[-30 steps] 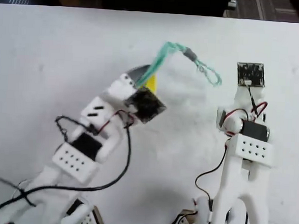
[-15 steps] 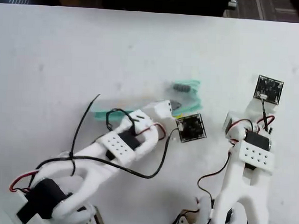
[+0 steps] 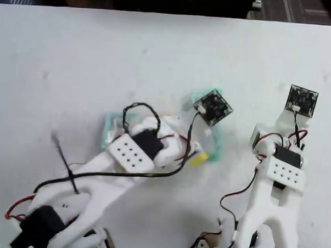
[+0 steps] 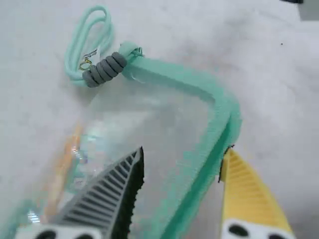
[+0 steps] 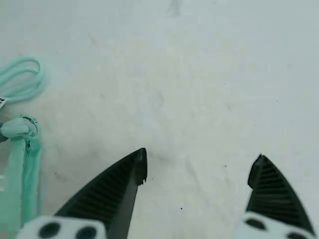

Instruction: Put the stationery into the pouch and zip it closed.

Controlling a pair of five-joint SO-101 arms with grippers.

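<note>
A clear pouch with a mint-green edge (image 3: 218, 141) lies flat at the table's middle, mostly under my left arm (image 3: 134, 153). Close up, the pouch (image 4: 164, 114) shows an orange stationery piece (image 4: 64, 167) inside, a grey ribbed toggle (image 4: 103, 69) at its corner and a green cord loop (image 4: 89, 32). My left gripper (image 4: 182, 154) is open astride the pouch's green edge, its dark finger over the clear face and its yellow finger (image 4: 246, 194) outside. My right gripper (image 5: 199, 159) hangs open over bare table, beside the cord (image 5: 20, 82).
The right arm (image 3: 279, 167) stands at the table's right side, apart from the pouch. The white tabletop (image 3: 75, 59) stretches bare behind and to the left. Black and red cables (image 3: 152, 175) trail along the left arm.
The left arm brought the pouch down from the air at the back onto the table and now lies across it. The right arm shifted slightly rightward.
</note>
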